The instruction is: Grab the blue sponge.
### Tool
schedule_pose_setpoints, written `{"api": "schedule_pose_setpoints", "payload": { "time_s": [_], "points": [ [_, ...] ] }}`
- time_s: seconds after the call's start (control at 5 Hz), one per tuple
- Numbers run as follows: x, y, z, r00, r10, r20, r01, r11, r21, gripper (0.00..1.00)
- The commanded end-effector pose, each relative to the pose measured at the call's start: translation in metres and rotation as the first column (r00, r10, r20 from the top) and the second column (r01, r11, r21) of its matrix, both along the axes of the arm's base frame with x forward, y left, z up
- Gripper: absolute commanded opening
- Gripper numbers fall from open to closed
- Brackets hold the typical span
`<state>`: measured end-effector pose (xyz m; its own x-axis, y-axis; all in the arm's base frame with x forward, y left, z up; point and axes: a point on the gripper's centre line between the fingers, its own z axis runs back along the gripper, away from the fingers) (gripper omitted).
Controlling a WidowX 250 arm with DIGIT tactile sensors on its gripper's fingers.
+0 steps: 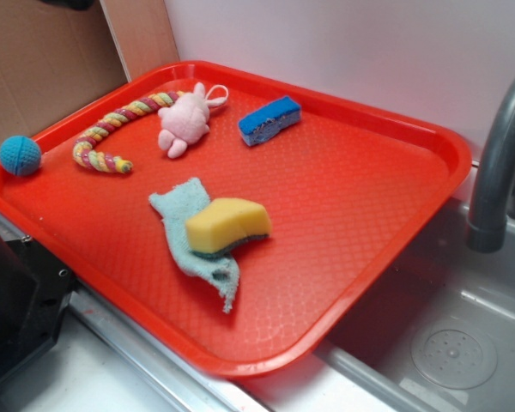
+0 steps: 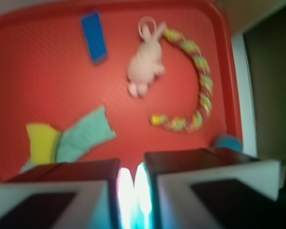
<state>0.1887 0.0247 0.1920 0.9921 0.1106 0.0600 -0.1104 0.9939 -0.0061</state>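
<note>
Small rectangular blue sponge [image 1: 269,120] with rough pale face, far on textured red plastic tray [image 1: 369,215], right of plush pink rabbit [image 1: 185,121]; gripper [image 2: 133,191] jaws nearly pressed together, holding nothing.

Only the wrist view shows the gripper [image 2: 132,191] clearly: its two blocky fingers [image 2: 62,195] fill the bottom of the frame, dark on their upper faces and pale on the faces toward the camera. A narrow bright gap separates them, so the jaws stand nearly closed, holding nothing.
</note>
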Motion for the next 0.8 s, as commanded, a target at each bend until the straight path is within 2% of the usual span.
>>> {"api": "schedule_pose_setpoints", "payload": {
  "time_s": [0.0, 0.2, 0.6],
  "points": [
    [0.067, 0.016, -0.046, 0.977, 0.105, 0.186, -0.107, 0.994, 0.003, 1.00],
    [0.100, 0.003, -0.075, 0.983, -0.024, 0.183, 0.016, 0.999, 0.042, 1.00],
    [0.137, -0.015, -0.136, 0.985, -0.137, 0.102, 0.133, 0.990, 0.050, 1.00]
  ]
}}
